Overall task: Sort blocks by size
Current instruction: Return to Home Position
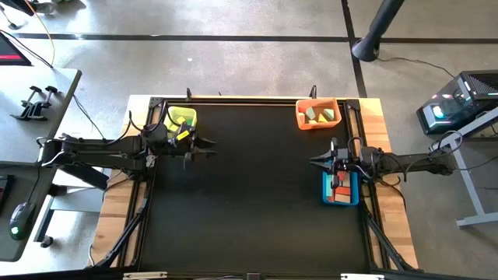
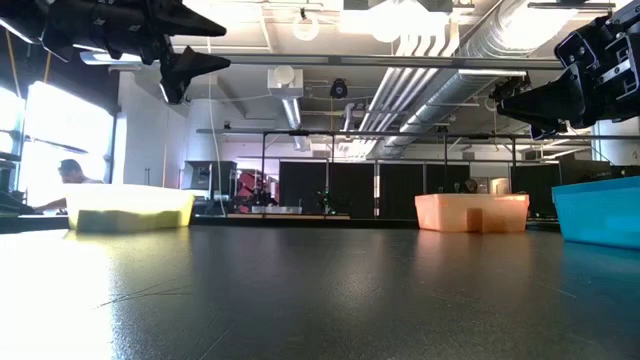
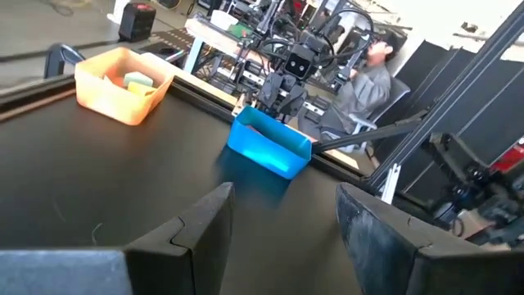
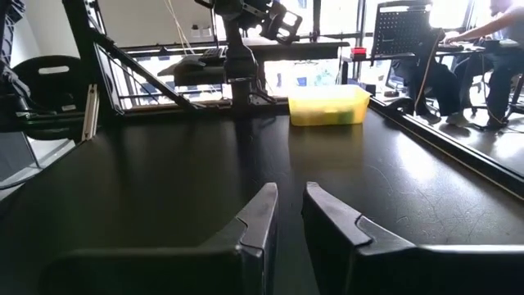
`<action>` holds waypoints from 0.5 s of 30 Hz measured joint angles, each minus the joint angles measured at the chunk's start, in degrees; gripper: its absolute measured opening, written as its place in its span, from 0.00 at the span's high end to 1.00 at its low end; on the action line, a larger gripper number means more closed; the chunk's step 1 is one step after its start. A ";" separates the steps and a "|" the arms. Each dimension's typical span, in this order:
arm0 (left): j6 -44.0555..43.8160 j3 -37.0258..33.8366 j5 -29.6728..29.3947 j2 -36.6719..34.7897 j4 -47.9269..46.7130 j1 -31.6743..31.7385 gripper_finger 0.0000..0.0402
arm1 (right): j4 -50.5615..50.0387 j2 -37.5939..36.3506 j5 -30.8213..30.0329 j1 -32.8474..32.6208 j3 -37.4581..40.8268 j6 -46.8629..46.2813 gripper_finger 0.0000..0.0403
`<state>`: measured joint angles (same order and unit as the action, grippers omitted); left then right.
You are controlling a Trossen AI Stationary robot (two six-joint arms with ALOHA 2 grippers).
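Here the left gripper [image 1: 208, 148] hangs beside the yellow bin [image 1: 180, 119], fingers spread, holding nothing. The right gripper [image 1: 317, 162] hovers by the blue bin [image 1: 341, 189], fingers nearly pressed together, empty. Blocks [image 1: 320, 115] lie in the orange bin [image 1: 317, 113] and the other two; no writing is readable.

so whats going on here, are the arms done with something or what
The black table mat shows no loose blocks; the small wooden blocks sit inside three plastic bins: a yellow bin, an orange bin and a blue bin. The left hand hovers open beside the yellow bin, holding nothing. The right hand hangs above the mat by the blue bin, fingers nearly together and empty. The sorting looks finished.
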<state>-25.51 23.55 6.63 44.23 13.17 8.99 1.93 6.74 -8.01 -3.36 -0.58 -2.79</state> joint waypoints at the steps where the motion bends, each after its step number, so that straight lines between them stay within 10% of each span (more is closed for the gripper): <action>1: 0.88 0.00 -0.01 0.00 0.00 0.00 0.50 | 0.00 0.00 0.02 0.00 0.00 0.00 0.86; 15: 21.52 -3.55 -2.51 -1.15 13.12 0.31 0.50 | 0.02 0.00 0.02 0.00 0.00 -0.17 0.86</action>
<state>-4.00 20.00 4.13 43.08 26.29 9.30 1.96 6.74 -7.99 -3.36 -0.58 -2.95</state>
